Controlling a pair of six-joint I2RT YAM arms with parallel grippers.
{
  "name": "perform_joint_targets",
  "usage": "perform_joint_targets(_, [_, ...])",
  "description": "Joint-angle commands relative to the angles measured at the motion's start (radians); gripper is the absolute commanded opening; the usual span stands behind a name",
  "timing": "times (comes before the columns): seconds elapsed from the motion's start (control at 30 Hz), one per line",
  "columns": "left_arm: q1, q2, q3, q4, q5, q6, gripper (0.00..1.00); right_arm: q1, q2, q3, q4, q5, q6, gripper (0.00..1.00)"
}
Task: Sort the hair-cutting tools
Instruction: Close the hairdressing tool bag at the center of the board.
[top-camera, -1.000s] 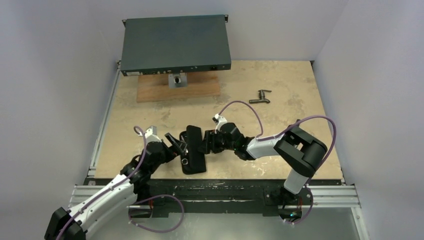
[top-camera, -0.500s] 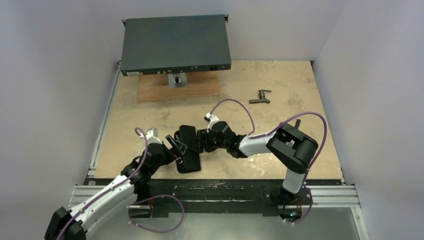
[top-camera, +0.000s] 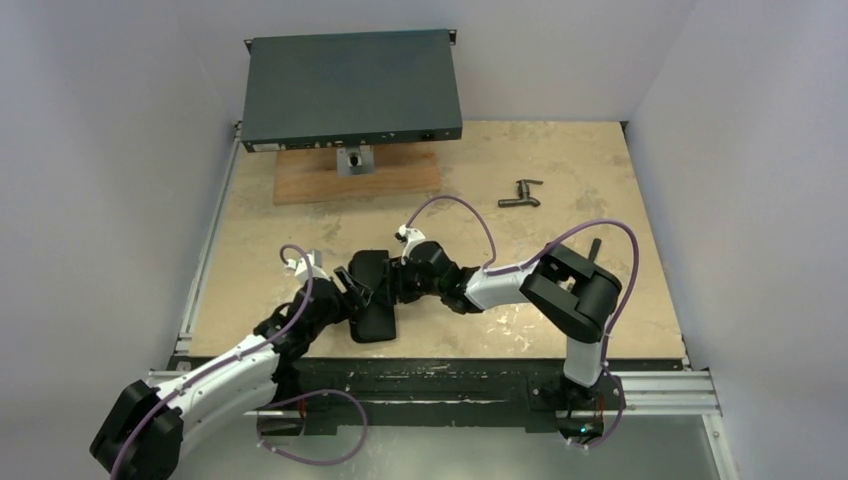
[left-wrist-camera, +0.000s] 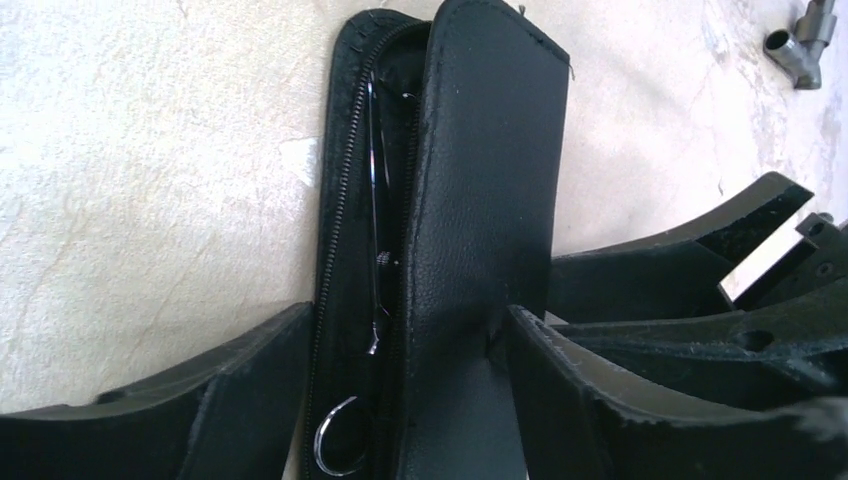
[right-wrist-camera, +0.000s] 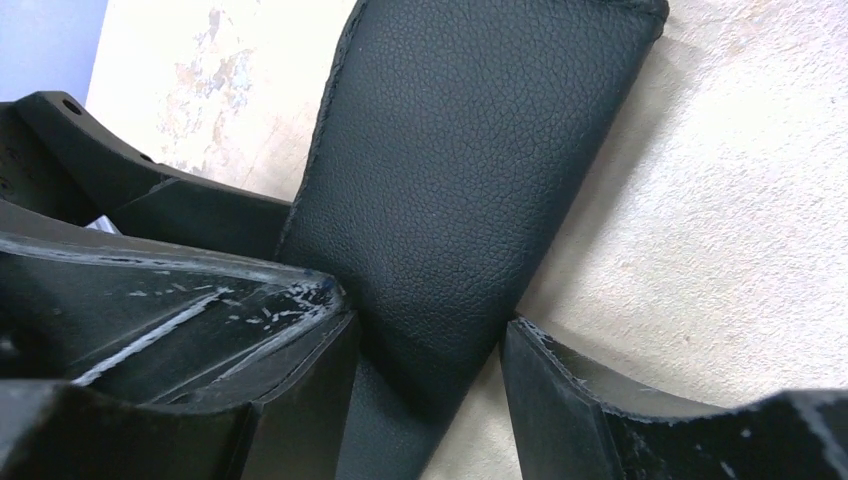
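Pale walls close in a tan table, at whose far end a dark flat box rests on a wooden board. From the near edge the left arm and the right arm reach inward and meet over a black zip case lying in the near middle of the table. One long side of the case is unzipped and its leather flap stands partly raised. The left gripper has its fingers spread wide and straddles the case, one finger just beside the zip edge and the other at the flap's far edge. The right gripper comes in from the opposite side with the end of the flap between its fingers; one finger lies against the leather, but I cannot tell whether the pair actually pinches it. Slim silver scissors lie inside the case, in the gap between zip and flap, their ring handle toward the left wrist camera. A dark T-shaped fitting sits well apart, toward the far right.
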Motion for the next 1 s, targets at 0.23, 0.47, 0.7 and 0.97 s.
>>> perform_joint_targets(0.23, [-0.001,0.058,-0.038,0.038,0.006,0.036,0.33,0.026,0.004,-0.072,0.007,-0.026,-0.019,0.54])
perform_joint_targets(0.47, [0.0,0.096,-0.04,0.065,0.006,0.035,0.31,0.001,-0.118,-0.17,0.015,-0.011,0.035,0.6])
perform_joint_targets(0.7, [-0.002,0.14,-0.056,0.112,0.013,0.033,0.26,-0.049,-0.133,-0.236,0.087,-0.141,0.059,0.6])
perform_joint_targets(0.97, [-0.002,0.212,-0.078,0.204,0.038,0.013,0.07,-0.053,-0.011,-0.216,0.202,-0.253,0.125,0.59])
